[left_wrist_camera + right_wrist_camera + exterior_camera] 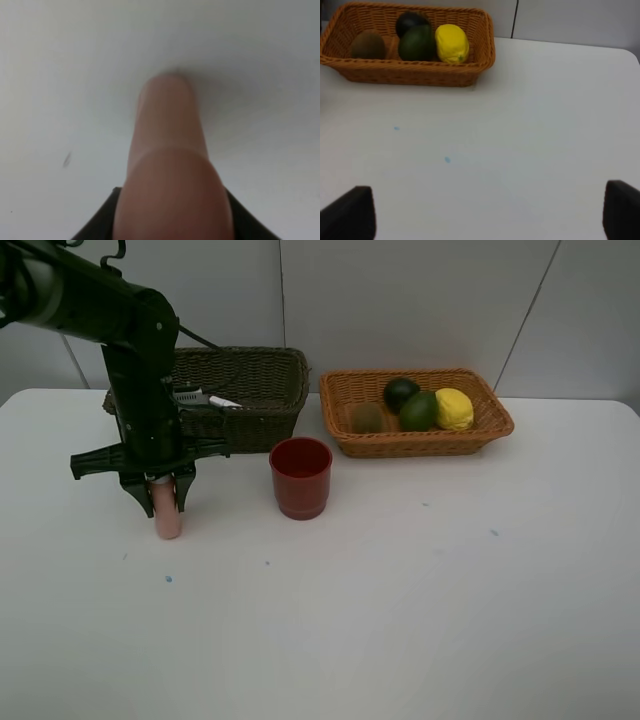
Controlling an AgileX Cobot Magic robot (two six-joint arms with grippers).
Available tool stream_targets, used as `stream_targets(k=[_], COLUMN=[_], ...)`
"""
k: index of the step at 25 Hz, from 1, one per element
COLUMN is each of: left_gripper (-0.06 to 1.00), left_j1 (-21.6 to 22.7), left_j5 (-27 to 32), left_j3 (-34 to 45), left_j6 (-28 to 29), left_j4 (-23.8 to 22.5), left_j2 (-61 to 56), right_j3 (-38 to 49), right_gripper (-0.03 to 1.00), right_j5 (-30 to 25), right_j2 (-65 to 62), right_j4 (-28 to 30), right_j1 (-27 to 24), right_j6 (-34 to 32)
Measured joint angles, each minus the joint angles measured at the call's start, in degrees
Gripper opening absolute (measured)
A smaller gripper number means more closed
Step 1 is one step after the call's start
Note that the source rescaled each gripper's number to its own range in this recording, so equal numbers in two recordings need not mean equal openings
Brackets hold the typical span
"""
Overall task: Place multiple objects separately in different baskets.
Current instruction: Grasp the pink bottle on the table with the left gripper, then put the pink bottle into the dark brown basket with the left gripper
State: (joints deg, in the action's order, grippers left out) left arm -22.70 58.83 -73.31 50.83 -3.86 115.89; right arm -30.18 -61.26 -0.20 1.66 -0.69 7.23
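My left gripper (165, 490) is shut on the pink bottle (168, 521), held upright with its lower end at the white table, left of the red cup (301, 476). In the left wrist view the bottle (167, 150) fills the middle between dark fingers (97, 225). The light orange basket (420, 445) holds the kiwi (366, 418), the mangosteen (400, 392), the green fruit (419, 410) and the lemon (454, 408). The dark basket (262, 422) holds the white marker (216, 400). The blue eraser is hidden. My right gripper (485, 212) is open over bare table, out of the high view.
The left arm (140, 360) stands in front of the dark basket's left part. The right wrist view shows the orange basket (410, 75) with its fruit at the far side. Small blue specks (168, 579) mark the table.
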Motion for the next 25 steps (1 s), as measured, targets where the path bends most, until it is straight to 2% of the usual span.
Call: stream_targets(k=[10,25], left_gripper=[0.39,0.39], left_j1=[0.0,0.0], left_j5=[0.0,-0.18], left_j3=[0.0,-0.05], left_j6=[-0.44,-10.2], left_j4=[0.0,0.57], left_j2=[0.0,-11.89], right_j3=[0.0,0.0], right_gripper=[1.0,1.0], right_j5=[0.0,0.0], right_j2=[0.0,0.0], right_j4=[0.0,0.0], right_j1=[0.0,0.0], right_j6=[0.0,0.0])
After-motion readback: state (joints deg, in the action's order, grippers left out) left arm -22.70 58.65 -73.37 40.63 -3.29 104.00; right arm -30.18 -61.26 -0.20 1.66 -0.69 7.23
